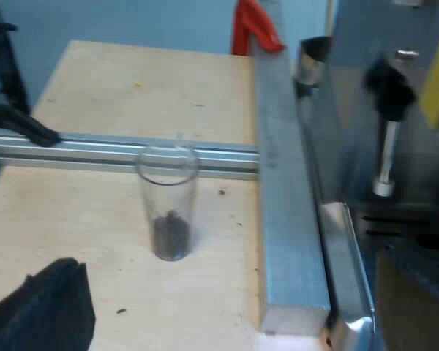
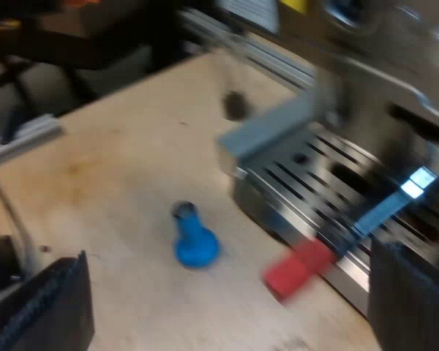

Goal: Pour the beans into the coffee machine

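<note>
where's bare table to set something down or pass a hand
Bare wooden tabletop lies beyond the aluminium rail, and more around the clear measuring glass of beans. Open wood also borders the blue tamper. Crowded: the steel espresso machine's front, where the red-ended handle juts out.

Black, blocky claw fingers (image 2: 40,307) (ribbed faces)
</note>
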You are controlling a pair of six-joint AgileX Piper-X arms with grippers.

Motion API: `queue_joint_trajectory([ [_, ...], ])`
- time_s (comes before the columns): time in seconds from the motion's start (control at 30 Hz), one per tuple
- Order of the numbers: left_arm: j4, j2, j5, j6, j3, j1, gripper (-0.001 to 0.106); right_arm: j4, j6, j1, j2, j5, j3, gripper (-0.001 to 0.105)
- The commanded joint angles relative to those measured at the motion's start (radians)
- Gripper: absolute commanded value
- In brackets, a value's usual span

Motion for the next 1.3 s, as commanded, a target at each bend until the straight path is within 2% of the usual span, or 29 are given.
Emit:
queue_joint_trajectory([
  [0.03, -0.048, 0.046, -0.043, -0.01, 0.012, 0.011, 0.08, -0.091, -0.012, 0.065, 0.066, -0.001, -0.01, 0.078],
  [0.17, -0.082, 0.092, -0.039, -0.004, 0.052, 0.061, 0.08, -0.157, -0.012, 0.121, 0.149, -0.001, -0.01, 0.078],
  [0.27, -0.126, 0.122, 0.026, 0.069, 0.092, 0.125, 0.08, -0.22, -0.012, 0.161, 0.214, -0.001, -0.008, 0.078],
  [0.33, -0.178, 0.142, 0.091, 0.161, 0.12, 0.168, 0.08, -0.259, -0.012, 0.177, 0.247, -0.001, -0.008, 0.078],
  [0.4, -0.222, 0.156, 0.102, 0.192, 0.14, 0.185, 0.08, -0.287, -0.012, 0.188, 0.278, -0.001, -0.008, 0.078],
  [0.63, -0.5, 0.265, 0.127, 0.206, 0.259, 0.187, 0.08, -0.381, -0.012, 0.189, 0.348, -0.001, -0.008, 0.078],
  [0.7, -0.546, 0.3, 0.128, 0.206, 0.277, 0.187, 0.08, -0.407, -0.012, 0.189, 0.352, -0.001, -0.008, 0.078],
  [0.77, -0.606, 0.343, 0.128, 0.206, 0.295, 0.187, 0.08, -0.418, -0.012, 0.189, 0.352, 0.01, -0.008, 0.078],
  [0.83, -0.697, 0.402, 0.128, 0.206, 0.316, 0.187, 0.08, -0.439, -0.012, 0.189, 0.352, 0.064, -0.008, 0.078],
  [1.07, -0.917, 0.607, 0.128, 0.206, 0.335, 0.187, 0.08, -0.47, -0.012, 0.189, 0.352, 0.122, -0.008, 0.078],
  [1.3, -1.222, 0.87, 0.128, 0.206, 0.335, 0.187, 0.08, -0.499, -0.012, 0.189, 0.352, 0.133, -0.008, 0.078],
])
